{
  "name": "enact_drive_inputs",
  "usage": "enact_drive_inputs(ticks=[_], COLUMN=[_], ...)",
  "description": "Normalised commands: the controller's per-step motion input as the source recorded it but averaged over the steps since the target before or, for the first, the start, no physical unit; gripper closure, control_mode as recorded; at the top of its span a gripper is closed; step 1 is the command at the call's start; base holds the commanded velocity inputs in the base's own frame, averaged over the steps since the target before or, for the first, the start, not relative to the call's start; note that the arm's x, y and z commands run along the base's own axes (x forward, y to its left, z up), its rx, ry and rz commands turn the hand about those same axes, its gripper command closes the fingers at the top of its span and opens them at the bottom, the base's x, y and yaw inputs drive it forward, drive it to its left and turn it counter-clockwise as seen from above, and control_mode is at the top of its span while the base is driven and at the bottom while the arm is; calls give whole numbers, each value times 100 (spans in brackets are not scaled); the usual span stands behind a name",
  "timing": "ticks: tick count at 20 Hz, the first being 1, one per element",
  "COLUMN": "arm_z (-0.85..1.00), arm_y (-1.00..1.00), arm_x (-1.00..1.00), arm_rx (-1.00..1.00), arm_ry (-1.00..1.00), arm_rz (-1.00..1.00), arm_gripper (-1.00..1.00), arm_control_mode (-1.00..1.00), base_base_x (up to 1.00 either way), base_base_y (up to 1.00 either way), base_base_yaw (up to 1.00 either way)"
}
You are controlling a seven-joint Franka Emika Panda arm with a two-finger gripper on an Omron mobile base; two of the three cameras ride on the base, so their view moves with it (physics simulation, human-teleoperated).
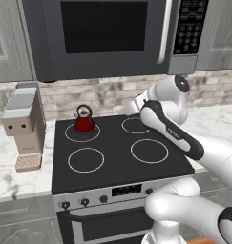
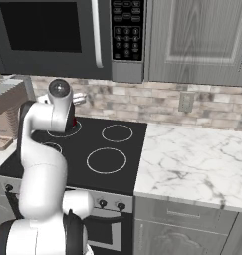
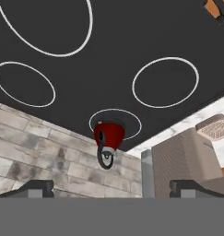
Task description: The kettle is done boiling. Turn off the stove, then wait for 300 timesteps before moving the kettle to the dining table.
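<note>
While the kettle [image 1: 84, 120] is sitting upright on the back-left burner of the stove [image 1: 118, 162], the arm is arching above the glass top with its hand hanging over the rear burners. Judging by this, the kettle step is in hand: reaching to grip it. The next move is calling for lowering onto the looped handle. In the hand view the kettle [image 3: 108, 138] is lying between the two finger tips [image 3: 36, 188], which are standing wide apart, so the jaws are open and holding nothing. The left base view is showing the coffee machine [image 1: 24, 125] on the worktop [image 1: 12, 167]; the right base view is hiding most of the kettle behind the arm
</note>
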Motion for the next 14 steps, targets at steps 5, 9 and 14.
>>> enact_drive_inputs(ticks=[5,9,14], arm_z=[-14,-16,-14], arm_y=[2,0,6], arm_x=[15,12,24], arm_rx=[0,0,0], arm_ry=[2,0,5], arm_rz=[0,0,0], arm_gripper=[-100,-100,-100], arm_control_mode=[-100,-100,-100], base_base_x=[0,0,0], base_base_y=[0,0,0], base_base_yaw=[0,0,0])
